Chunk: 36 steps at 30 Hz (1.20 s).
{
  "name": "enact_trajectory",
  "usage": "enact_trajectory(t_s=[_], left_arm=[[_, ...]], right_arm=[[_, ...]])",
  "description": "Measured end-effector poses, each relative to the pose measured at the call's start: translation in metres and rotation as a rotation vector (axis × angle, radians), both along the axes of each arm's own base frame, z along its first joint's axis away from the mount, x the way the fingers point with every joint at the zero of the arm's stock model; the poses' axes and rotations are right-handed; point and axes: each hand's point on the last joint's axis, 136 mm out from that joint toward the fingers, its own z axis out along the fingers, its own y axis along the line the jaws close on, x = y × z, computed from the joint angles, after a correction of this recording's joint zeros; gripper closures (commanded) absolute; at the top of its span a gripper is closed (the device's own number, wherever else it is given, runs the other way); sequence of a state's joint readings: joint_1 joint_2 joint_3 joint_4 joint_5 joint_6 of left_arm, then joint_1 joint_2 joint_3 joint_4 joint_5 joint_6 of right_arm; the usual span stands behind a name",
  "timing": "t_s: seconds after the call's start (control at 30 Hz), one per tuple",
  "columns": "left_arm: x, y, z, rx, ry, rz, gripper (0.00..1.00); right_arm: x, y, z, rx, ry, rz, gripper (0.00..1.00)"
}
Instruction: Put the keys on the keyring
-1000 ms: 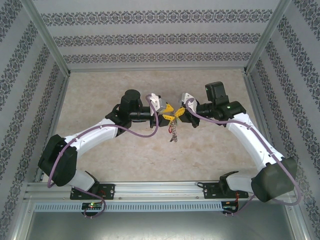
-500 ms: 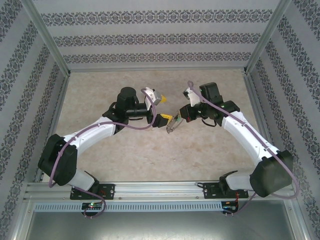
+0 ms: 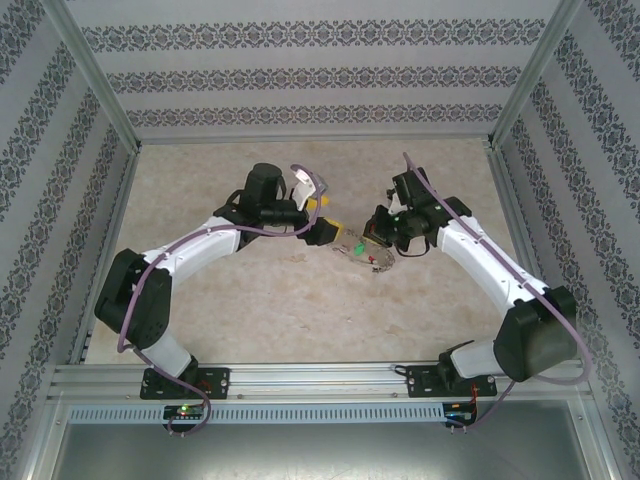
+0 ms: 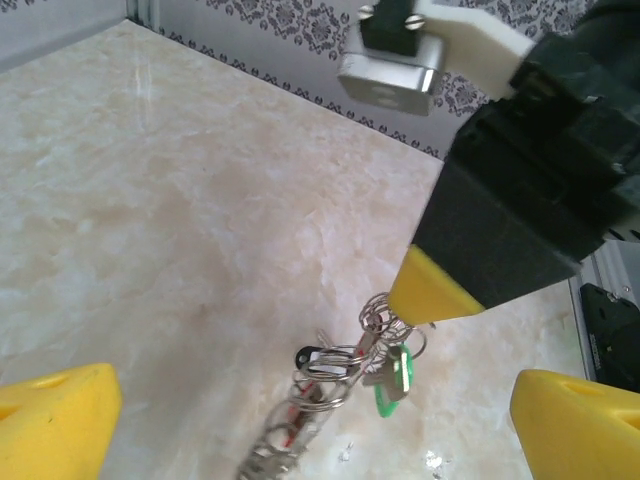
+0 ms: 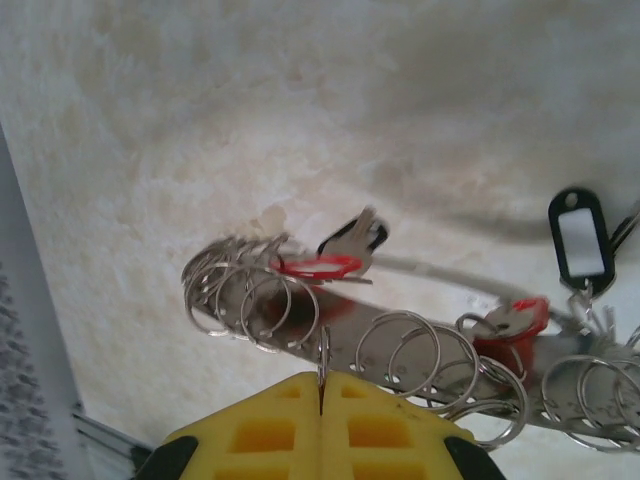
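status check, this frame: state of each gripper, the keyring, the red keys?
left gripper: open wide, holding nothing.
right gripper: shut on one small ring of the keyring.
keyring: hangs from the right gripper; contact with the table unclear.
red keys: both against the loop among its rings; threaded or not, cannot tell.

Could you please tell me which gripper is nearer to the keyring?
Right. The right gripper has its fingers shut on one small ring of the keyring. The left gripper is open, with its fingers spread wide and the keyring ahead of them, untouched.
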<state>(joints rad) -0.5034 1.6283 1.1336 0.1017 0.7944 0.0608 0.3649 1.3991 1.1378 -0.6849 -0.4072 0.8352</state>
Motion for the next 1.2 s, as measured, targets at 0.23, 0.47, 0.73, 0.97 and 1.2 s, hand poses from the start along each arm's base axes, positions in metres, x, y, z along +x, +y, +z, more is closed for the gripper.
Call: enact_trajectory(t_s=[0.23,0.47,0.73,0.97,1.2], left_arm=[[-0.036,-0.005,-0.015,0.026,-0.057,-0.132,0.43],[-0.038,-0.003,-0.016,0.048,-0.093,-0.134,0.38],[-0.025,-0.005,-0.036,0.099,-0.104,-0.078,0.41],[-0.032,-0.001,-0.081,0.144,-0.169,-0.078,0.37],[-0.032,-0.004,-0.081,0.145,-0.255,-0.104,0.46]], right_arm=[[0.000,0.009,-0.011,0.135,0.190,-0.218,1.00],[0.007,0.024,0.002,0.295,0.304,-0.353,1.00],[0.010,0.044,-0.001,0.389,0.426,-0.393,1.00],[0.010,0.055,-0.008,0.417,0.491,-0.386,1.00],[0.010,0.060,-0.003,0.445,0.488,-0.359,1.00]])
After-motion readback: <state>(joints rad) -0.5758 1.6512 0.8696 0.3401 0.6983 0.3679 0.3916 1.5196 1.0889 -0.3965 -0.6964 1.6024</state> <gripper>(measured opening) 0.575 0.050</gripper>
